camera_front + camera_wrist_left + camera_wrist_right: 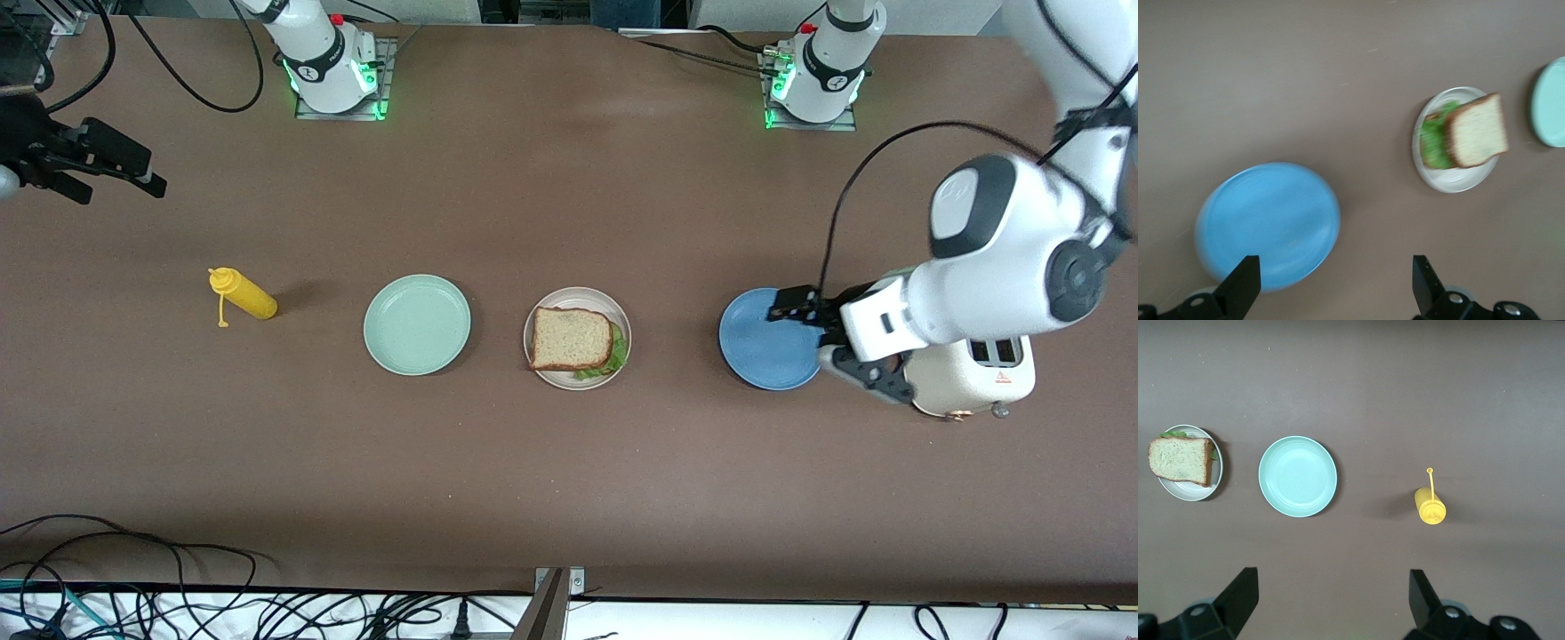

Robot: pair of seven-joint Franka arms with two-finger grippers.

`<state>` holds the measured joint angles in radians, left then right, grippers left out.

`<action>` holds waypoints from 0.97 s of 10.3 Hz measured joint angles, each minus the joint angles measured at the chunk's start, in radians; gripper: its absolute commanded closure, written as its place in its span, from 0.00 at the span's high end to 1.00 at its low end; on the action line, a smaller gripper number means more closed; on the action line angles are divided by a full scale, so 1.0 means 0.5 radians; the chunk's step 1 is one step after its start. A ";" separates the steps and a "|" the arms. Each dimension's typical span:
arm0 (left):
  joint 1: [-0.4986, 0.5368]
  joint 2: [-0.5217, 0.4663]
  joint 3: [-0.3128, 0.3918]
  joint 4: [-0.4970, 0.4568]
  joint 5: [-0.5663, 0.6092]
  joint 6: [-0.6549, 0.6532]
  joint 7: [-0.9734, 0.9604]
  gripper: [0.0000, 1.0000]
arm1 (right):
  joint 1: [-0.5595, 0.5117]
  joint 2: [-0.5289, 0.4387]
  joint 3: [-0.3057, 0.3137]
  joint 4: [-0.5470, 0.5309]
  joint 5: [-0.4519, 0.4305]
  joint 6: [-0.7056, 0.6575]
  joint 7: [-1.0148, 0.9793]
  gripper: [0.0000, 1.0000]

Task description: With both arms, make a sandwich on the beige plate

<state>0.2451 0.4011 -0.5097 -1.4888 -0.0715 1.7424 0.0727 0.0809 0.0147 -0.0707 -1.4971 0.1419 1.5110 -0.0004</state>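
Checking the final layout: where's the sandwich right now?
In the front view, the sandwich sits on the beige plate mid-table, between the green plate toward the right arm's end and the blue plate toward the left arm's.

The sandwich (573, 340) sits assembled on the beige plate (542, 375) in the middle of the surface. Its top slice is tan bread with a brown crust, lying flat and slightly skewed. Ruffled green lettuce (613, 356) pokes out from under it around four o'clock on the plate. The plate is round, pale and shallow, with a low rim.
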 measured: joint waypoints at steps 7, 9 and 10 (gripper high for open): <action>-0.078 -0.627 0.331 -0.022 0.123 -0.442 -0.351 1.00 | -0.004 0.029 -0.053 0.000 -0.181 0.040 -0.005 1.00; -0.308 -0.717 0.598 -0.088 0.118 -0.472 -0.336 1.00 | -0.003 0.033 -0.052 -0.046 -0.254 0.037 -0.005 1.00; -0.366 -0.734 0.648 -0.128 0.118 -0.468 -0.340 1.00 | -0.003 0.035 -0.053 -0.098 -0.264 0.048 -0.005 1.00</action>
<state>0.0620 0.0342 -0.1858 -1.5529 -0.0127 1.5082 -0.0971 0.0792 0.0319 -0.0971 -1.5459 0.0099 1.5352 -0.0031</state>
